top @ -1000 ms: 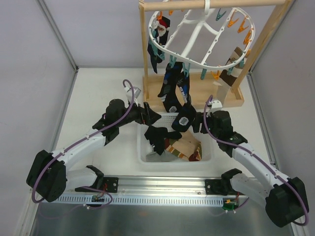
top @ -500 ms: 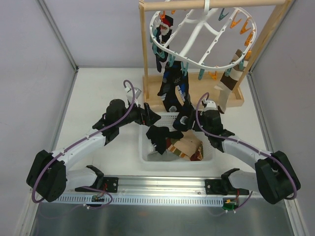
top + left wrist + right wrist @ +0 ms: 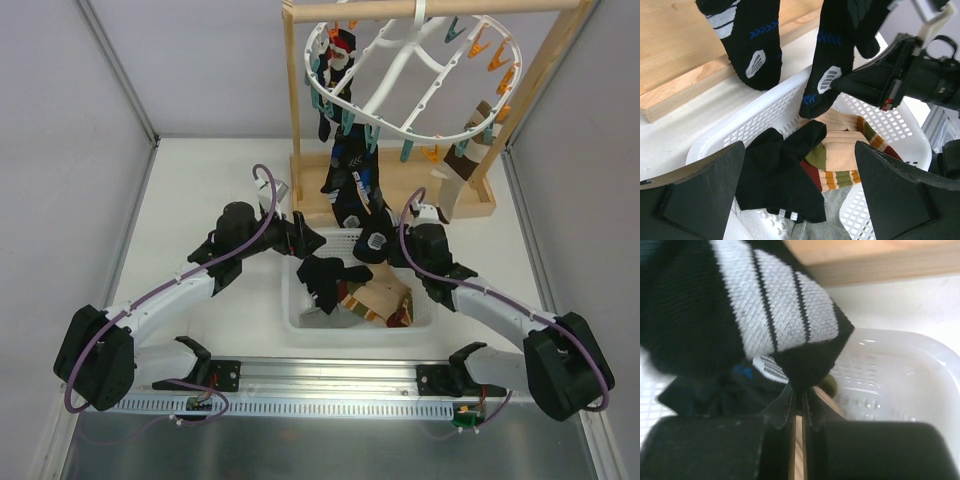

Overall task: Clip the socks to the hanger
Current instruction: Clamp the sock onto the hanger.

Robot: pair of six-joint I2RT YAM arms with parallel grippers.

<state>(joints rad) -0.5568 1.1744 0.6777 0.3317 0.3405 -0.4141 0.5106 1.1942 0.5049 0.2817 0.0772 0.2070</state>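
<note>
1. Right pincer (image 3: 374, 240): pressed together, pinching the lower end of the hanging black sock (image 3: 352, 180), just above the far rim of the basket (image 3: 290, 300).
2. Left pincer (image 3: 310, 238): spread wide, hovering over the basket's far left corner, gripping nothing.
3. Hanger (image 3: 393, 72): hanging on the wooden stand (image 3: 292, 100) at the far side of the desk (image 3: 200, 190), carrying the hanging black sock at its left and a striped sock (image 3: 465, 165) at its right.
4. Basket: sitting between the arms, holding a loose black sock (image 3: 325, 275) and a tan sock (image 3: 380, 298).
</note>
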